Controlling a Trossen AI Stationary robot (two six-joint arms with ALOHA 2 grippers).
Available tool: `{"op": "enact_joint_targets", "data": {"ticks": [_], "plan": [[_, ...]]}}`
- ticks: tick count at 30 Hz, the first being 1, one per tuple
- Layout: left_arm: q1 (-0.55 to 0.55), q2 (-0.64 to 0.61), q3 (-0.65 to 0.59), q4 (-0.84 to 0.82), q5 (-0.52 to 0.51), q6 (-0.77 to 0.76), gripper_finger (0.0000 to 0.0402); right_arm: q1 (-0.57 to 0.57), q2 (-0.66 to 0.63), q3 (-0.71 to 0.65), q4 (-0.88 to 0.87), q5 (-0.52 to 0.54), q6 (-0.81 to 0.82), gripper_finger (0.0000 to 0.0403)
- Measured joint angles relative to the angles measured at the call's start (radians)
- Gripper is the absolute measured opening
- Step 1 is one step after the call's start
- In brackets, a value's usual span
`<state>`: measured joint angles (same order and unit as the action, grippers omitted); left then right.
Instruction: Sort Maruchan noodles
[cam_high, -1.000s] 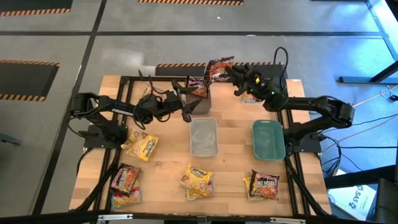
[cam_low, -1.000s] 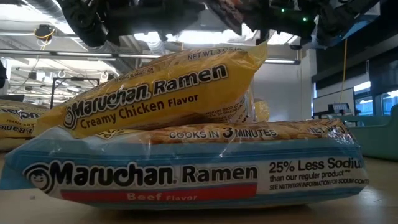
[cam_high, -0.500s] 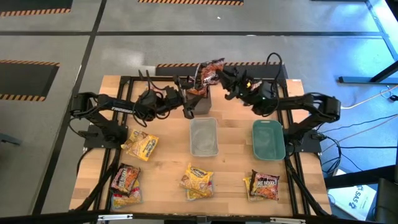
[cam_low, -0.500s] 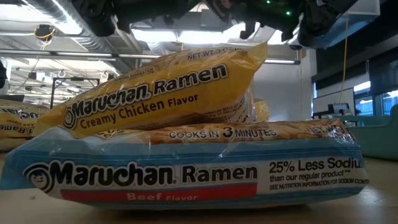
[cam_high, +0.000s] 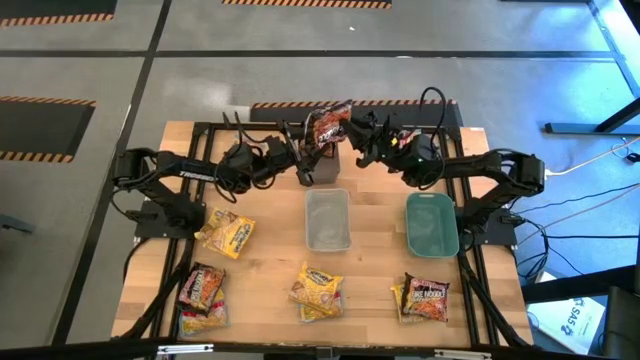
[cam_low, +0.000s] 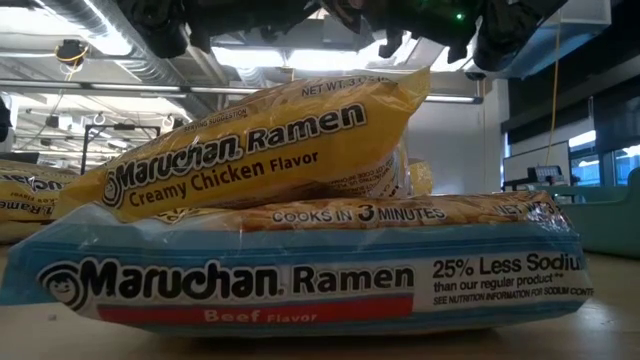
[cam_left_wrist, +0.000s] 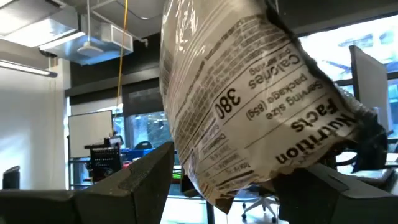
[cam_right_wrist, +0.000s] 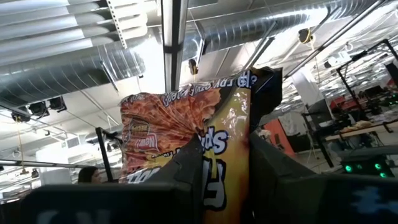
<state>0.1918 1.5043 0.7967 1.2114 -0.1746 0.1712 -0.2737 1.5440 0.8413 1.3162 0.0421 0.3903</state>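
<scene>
We are at the hand-over step for one dark brown-red packet (cam_high: 329, 123): our right gripper (cam_high: 362, 131) has its jaws pinched narrow on the packet's edge and holds it up over the dark grey bin (cam_high: 322, 166) at the far side of the table. In the right wrist view the same packet (cam_right_wrist: 186, 146) stands upright between our two fingers. Our left gripper (cam_high: 300, 160) sits just beside that bin with its jaws spread wide; in the left wrist view the packet's back (cam_left_wrist: 261, 106) shows between and beyond the open fingers, gripped by neither of them. Other packets lie nearer the front: a yellow one (cam_high: 228, 233) on the left, a dark red one on top of a yellow one in the front-left corner, a yellow pile (cam_high: 317, 290) in the middle, and an orange one (cam_high: 425, 297) in front of the teal bin (cam_high: 431, 222). The clear bin (cam_high: 327, 220) sits between. Next, we judge, the left jaws must close on the packet and the right jaws let go.
</scene>
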Motion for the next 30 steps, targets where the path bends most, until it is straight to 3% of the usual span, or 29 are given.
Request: {"op": "enact_joint_targets", "data": {"ticks": [7, 14, 21, 25, 30], "plan": [[0.000, 0.000, 0.000, 0.003, 0.058, -0.001, 0.0201, 0.000, -0.001, 0.000, -0.011, -0.019, -0.038, 0.0075], [0.002, 0.000, 0.000, 0.005, 0.050, 0.012, 0.0148, -0.001, -0.003, 0.000, -0.025, -0.041, -0.128, 0.0081], [0.001, 0.000, 0.000, -0.024, 0.067, 0.019, 0.0139, -0.001, -0.005, 0.000, -0.047, -0.084, -0.207, 0.0165], [-0.010, -0.001, 0.000, -0.076, 0.072, 0.019, 0.0139, -0.004, -0.081, -0.018, -0.208, -0.132, -0.299, 0.0219], [-0.018, 0.000, -0.001, -0.170, 0.058, 0.023, 0.0135, -0.010, -0.257, -0.021, -0.628, -0.097, -0.434, 0.0253]]}}
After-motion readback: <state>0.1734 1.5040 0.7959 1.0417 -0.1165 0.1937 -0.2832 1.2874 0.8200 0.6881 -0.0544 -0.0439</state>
